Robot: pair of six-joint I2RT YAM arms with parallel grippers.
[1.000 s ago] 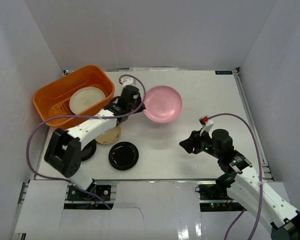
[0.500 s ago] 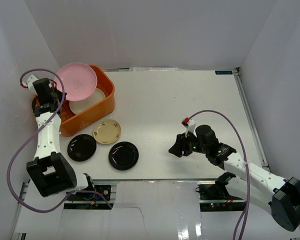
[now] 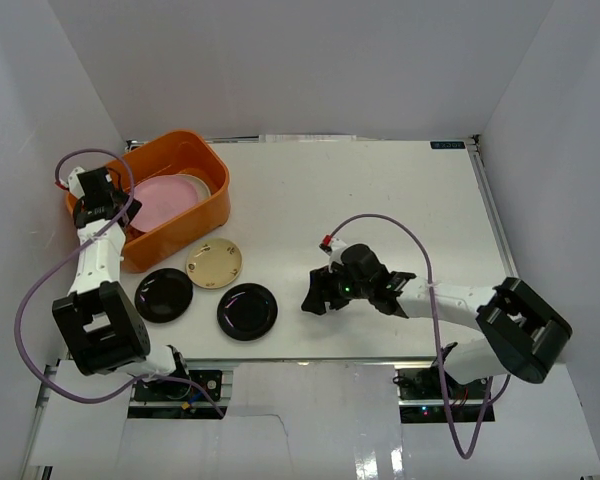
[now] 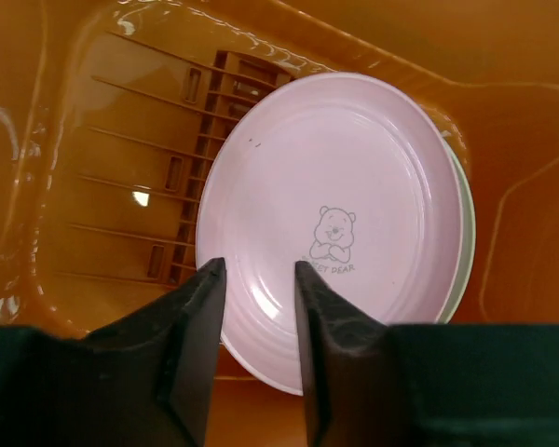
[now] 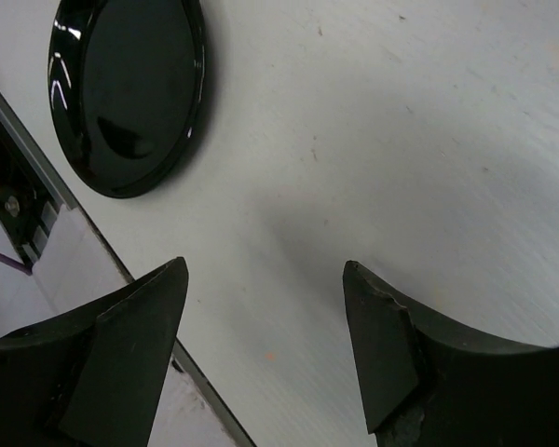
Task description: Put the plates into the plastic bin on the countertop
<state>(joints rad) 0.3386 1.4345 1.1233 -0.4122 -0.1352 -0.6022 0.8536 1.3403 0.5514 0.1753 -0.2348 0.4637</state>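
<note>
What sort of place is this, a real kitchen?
Probably a lab test cell: plain white walls box in a white tabletop, and two cabled robot arms are bolted at its near edge.

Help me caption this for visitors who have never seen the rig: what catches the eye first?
The orange plastic bin at the far left of the white countertop stands out most, with a pink plate bearing a small bear print lying in it below the left gripper. Just in front of the bin lie a tan plate, one black plate and a second black plate. The right gripper hangs open over bare tabletop beside them.
</note>
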